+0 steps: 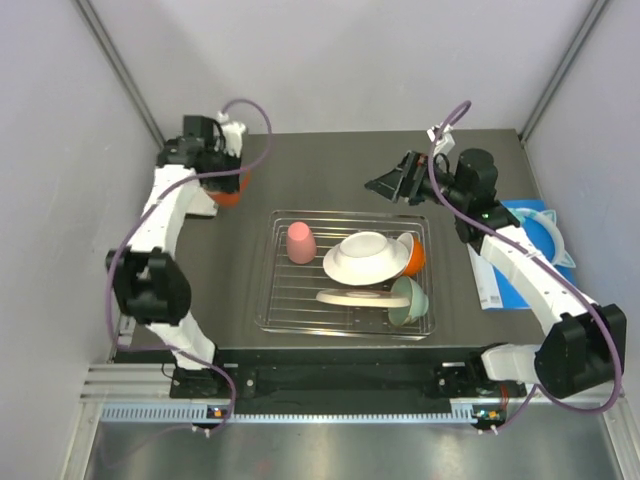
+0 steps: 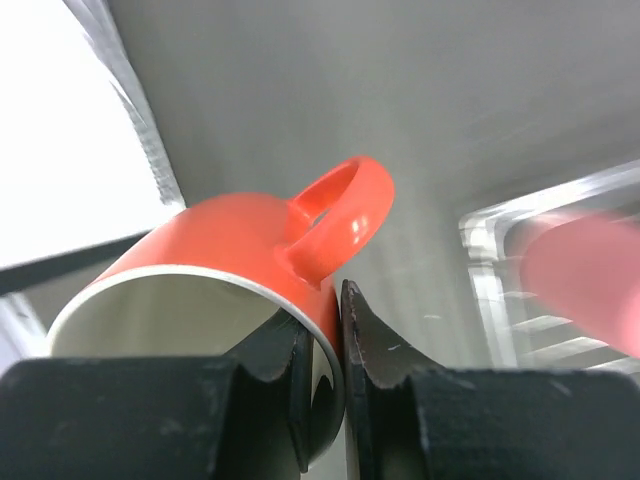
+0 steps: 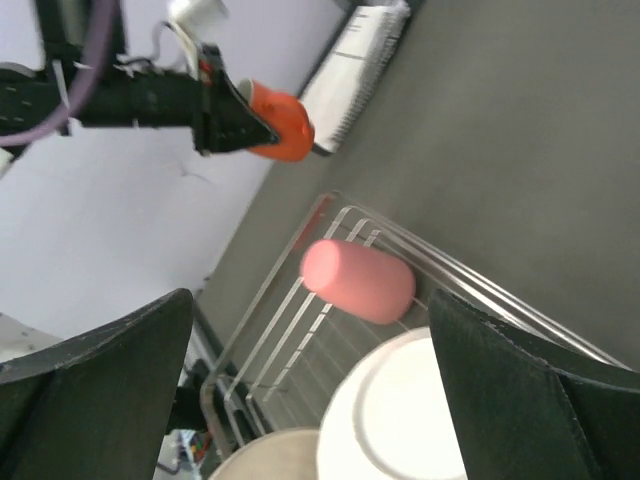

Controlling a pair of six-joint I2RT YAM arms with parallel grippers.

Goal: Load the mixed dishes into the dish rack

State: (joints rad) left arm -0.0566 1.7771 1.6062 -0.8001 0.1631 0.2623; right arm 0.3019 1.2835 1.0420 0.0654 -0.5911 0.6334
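My left gripper point(image 1: 226, 186) is shut on the rim of a cream-and-orange mug point(image 2: 230, 240), one finger inside and one outside, at the far left of the table, left of the dish rack point(image 1: 268, 285). In the rack lie a pink cup point(image 1: 301, 243), an upturned white bowl point(image 1: 365, 257), an orange cup point(image 1: 413, 255), a mint-green bowl point(image 1: 408, 301) and a beige plate point(image 1: 350, 296). My right gripper point(image 1: 385, 183) is open and empty above the rack's far edge. In its wrist view it point(image 3: 310, 300) looks down on the pink cup point(image 3: 358, 280) and white bowl point(image 3: 400, 420).
A blue-rimmed plate point(image 1: 540, 232) and a white booklet point(image 1: 489, 288) lie at the table's right edge, partly under my right arm. Grey walls close in the table on the left, right and back.
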